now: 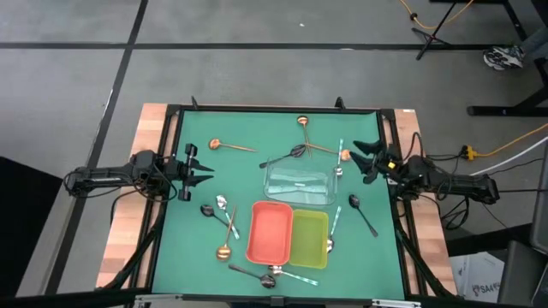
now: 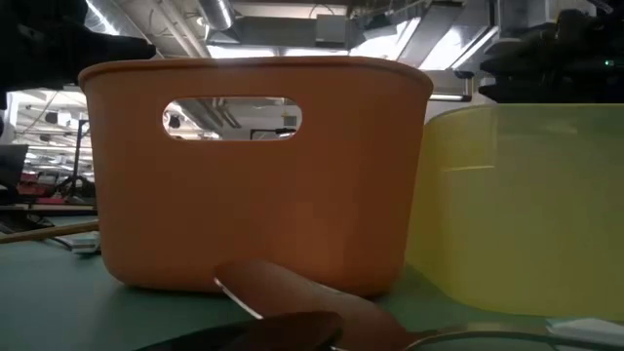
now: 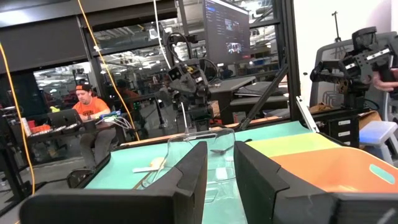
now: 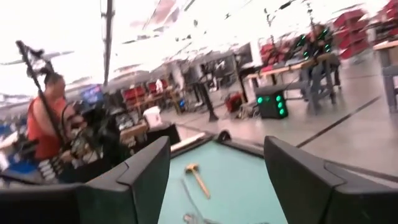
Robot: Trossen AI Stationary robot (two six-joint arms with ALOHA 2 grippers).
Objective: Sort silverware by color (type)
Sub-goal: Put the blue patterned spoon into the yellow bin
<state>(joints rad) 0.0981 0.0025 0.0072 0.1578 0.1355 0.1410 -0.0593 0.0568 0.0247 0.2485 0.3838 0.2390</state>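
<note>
High view, near edge: a dark spoon [image 1: 249,274] and a silver utensil [image 1: 295,275] lie crossed at lower centre, just below the red tray [image 1: 270,233]; neither arm is close to them.
Trays: the red tray and the yellow-green tray [image 1: 310,238] sit side by side at lower centre, with the clear tray [image 1: 300,180] above them; no silverware shows inside any of the three, so I judge the sorting barely begun.
Left cluster: a copper spoon [image 1: 228,236], a dark spoon [image 1: 208,210] and a silver spoon [image 1: 223,204] lie left of the red tray, below and right of the left gripper [image 1: 199,171].
Copper spoon axis: long and near upright in the frame, bowl toward the bottom edge.
Left gripper: at centre left, fingers nearly closed, holding nothing, pointing toward frame centre.
Right gripper: [image 1: 366,159] at centre right, fingers spread and empty, pointing toward frame centre.
Right side pieces: a black spoon [image 1: 361,212] slants below the right gripper; a silver piece [image 1: 334,228] lies along the yellow-green tray's right wall.
Far pieces: a copper spoon [image 1: 229,145] lies near level at upper left; crossed utensils [image 1: 306,147] lie just above the clear tray.
Deciding relation: the left cluster lies nearest the left gripper, the copper spoon by the clear tray's upper right corner nearest the right; the left arm must drop toward the frame's bottom.
</note>
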